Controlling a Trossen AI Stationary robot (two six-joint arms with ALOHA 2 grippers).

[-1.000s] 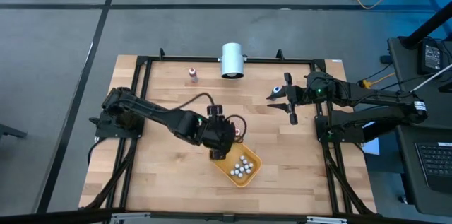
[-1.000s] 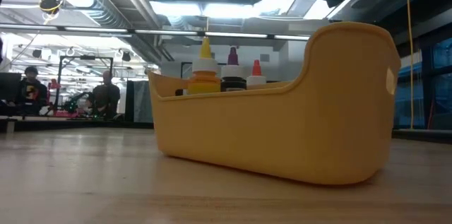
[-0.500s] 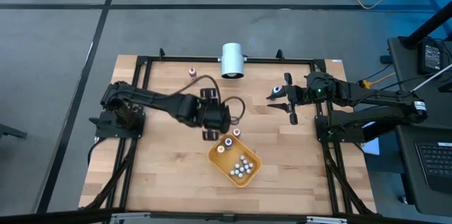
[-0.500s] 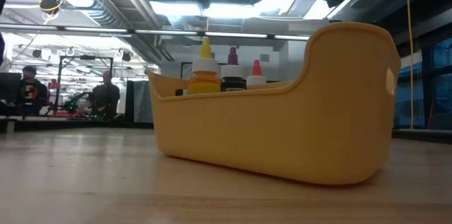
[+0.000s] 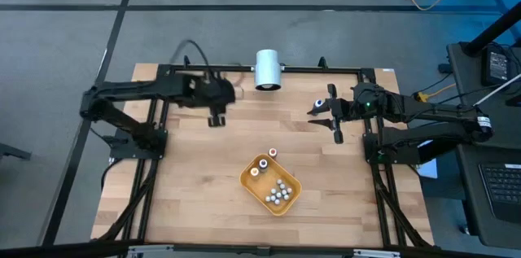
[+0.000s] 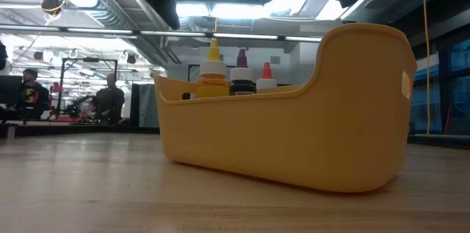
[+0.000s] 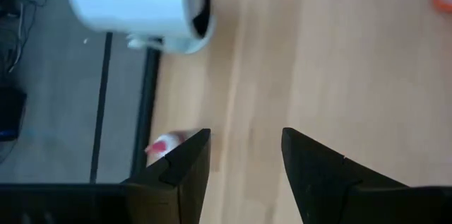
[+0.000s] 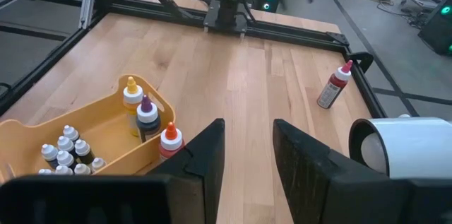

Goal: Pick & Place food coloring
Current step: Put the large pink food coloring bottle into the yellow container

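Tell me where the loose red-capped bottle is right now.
The red-capped bottle stands at the table's far edge near the white cylinder, with the left gripper hovering beside it.

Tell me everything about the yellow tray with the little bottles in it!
The tray looks like smooth yellow-orange plastic, with rounded corners and a rim that rises high at one end. It sits flat on the wooden table, turned at an angle, near the middle. Inside stand small white-capped bottles in a cluster at one end, and a yellow-topped bottle and a purple-topped one at the other. A red-topped bottle stands just outside. No claw touches it.
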